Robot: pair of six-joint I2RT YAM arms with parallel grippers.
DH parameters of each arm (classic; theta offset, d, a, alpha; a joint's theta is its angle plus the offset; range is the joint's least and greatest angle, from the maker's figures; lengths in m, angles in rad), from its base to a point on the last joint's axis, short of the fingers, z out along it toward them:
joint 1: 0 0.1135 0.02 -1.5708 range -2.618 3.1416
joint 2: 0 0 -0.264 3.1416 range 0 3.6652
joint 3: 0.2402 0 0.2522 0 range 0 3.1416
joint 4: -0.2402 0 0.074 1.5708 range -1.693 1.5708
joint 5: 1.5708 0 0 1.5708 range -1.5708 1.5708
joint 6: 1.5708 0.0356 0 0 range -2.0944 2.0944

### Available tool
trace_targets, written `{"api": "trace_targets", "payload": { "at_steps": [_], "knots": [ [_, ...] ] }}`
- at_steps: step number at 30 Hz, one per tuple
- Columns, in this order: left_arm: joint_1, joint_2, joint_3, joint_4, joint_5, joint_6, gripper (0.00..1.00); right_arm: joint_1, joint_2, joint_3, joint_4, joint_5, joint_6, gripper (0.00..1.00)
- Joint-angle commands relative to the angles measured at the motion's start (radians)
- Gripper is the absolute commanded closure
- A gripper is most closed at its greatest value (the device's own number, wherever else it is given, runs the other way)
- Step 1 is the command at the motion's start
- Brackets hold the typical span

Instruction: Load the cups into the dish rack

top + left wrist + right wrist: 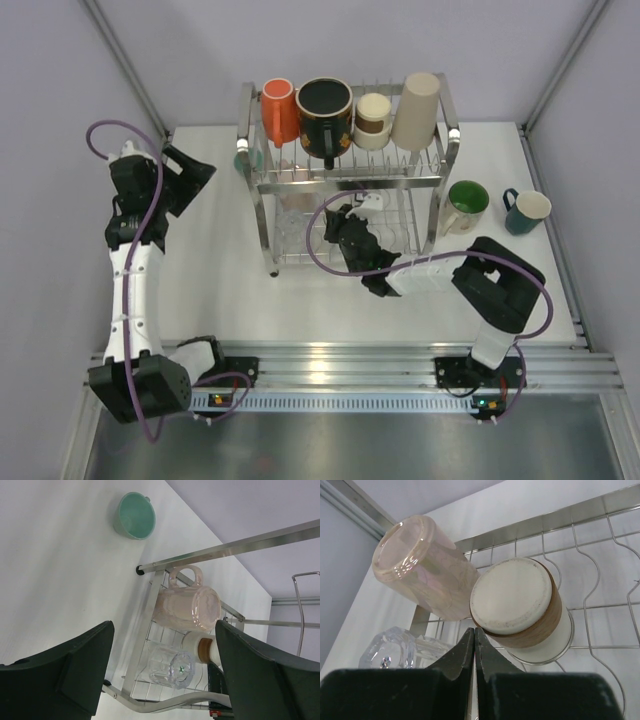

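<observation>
white table [220, 290] between pale walls, metal rail along the near edge.

item: dish rack [262, 215], two-tier chrome wire, standing at the middle of the far half of the table.
- upper tier, left to right: orange cup [279, 110], black mug [324, 112], brown-and-cream paper cup [373, 120], tall beige cup [417, 110].
- lower tier: pink mug [187, 607] on its side, clear glass [172, 667] beside it, white cup with a brown band [520, 605] lying with its base toward the right wrist camera.

item: cups on the table.
- mint cup [135, 515] just beside the rack's left end.
- green mug [465, 205] and teal mug [525, 210] near each other, right of the rack.

item: left gripper [192, 185], jaws spread wide, nothing between them, hanging over bare table left of the rack, apart from every cup.

item: right gripper [474, 645], reached into the lower tier, fingers pressed together with no gap, holding nothing; tips sit at the lower edge of the banded cup, contact not clear.
</observation>
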State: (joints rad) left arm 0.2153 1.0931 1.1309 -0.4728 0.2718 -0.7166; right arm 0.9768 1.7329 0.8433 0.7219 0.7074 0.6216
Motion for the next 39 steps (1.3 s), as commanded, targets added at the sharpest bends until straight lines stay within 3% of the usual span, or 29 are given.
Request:
{"api": "trace_targets", "payload": {
  "at_steps": [1,13,20,26,39],
  "knots": [
    [0.006,0.016,-0.011,0.063,-0.005,0.009,0.12,-0.029,0.016,0.016,0.082,-0.062,-0.013,1.0],
    [0.006,0.044,-0.06,0.105,-0.016,0.006,0.13,-0.016,-0.07,-0.064,-0.045,0.006,0.136,1.0],
    [0.006,0.074,-0.062,0.126,-0.016,0.0,0.13,-0.023,-0.018,0.052,-0.168,0.075,0.141,1.0],
    [0.007,0.117,-0.045,0.129,-0.017,0.0,0.13,-0.062,0.057,0.148,-0.167,0.027,0.11,1.0],
    [0.006,0.274,-0.045,0.216,-0.036,0.028,0.15,-0.104,0.117,0.154,-0.013,-0.066,0.012,1.0]
  ]
}}
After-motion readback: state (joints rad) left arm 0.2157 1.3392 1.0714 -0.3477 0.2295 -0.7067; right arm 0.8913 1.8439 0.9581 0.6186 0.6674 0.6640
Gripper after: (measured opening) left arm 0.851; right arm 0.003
